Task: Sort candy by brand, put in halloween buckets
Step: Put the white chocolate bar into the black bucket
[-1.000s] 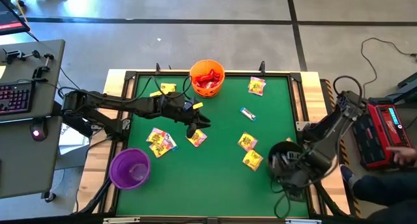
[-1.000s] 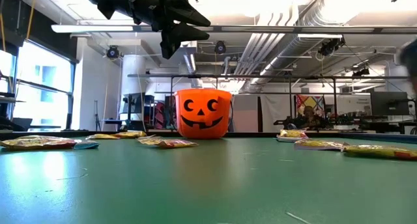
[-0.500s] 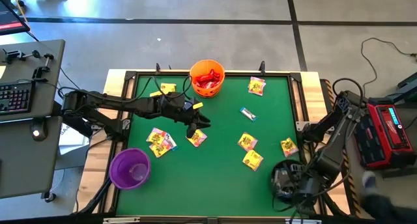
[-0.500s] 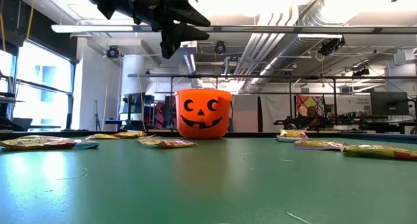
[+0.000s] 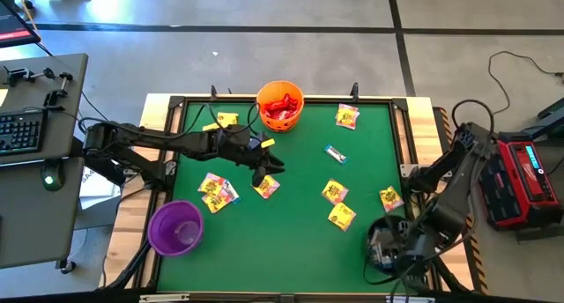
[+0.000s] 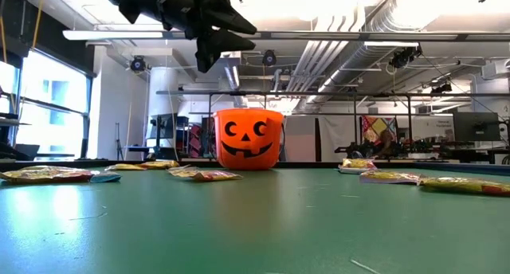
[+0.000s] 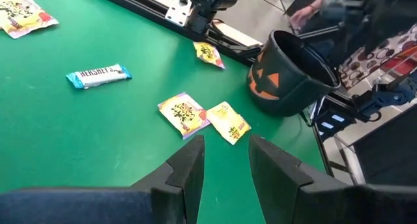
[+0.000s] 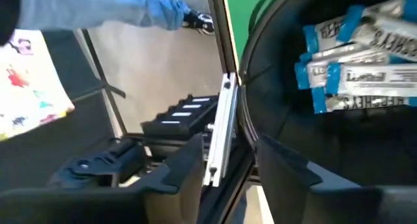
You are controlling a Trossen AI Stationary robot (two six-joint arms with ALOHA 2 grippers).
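Observation:
My left gripper (image 5: 269,168) is open and empty above mid-table, over a yellow packet (image 5: 266,187); it also shows in its wrist view (image 7: 226,149). My right gripper (image 8: 228,146) is open at the black bucket (image 5: 385,241), near the table's near right corner. The bucket holds white-blue packets (image 8: 365,48). The orange bucket (image 5: 280,105) at the far edge holds red candy. The purple bucket (image 5: 176,228) stands near left. Yellow packets (image 5: 334,191) and two white-blue packets (image 5: 335,153) lie flat on the green mat. My right gripper straddles the black bucket's rim (image 8: 246,113), one finger inside the bucket and one outside. The outer finger (image 8: 186,165) stands apart from the wall. Whether the inner finger touches the wall I cannot tell. The bucket's bottom rests on the mat.
A cluster of packets (image 5: 216,193) lies left of centre, and others lie by the far edge (image 5: 346,116). A black frame (image 5: 167,144) borders the mat. A red-black device (image 5: 515,180) sits right of the table. A person's blue trouser leg shows beyond the table.
My right gripper has gone toward the table's near edge, and the black bucket has slid with it, uncovering a yellow packet by the right edge. A person's hand at the red-black device has left the high view.

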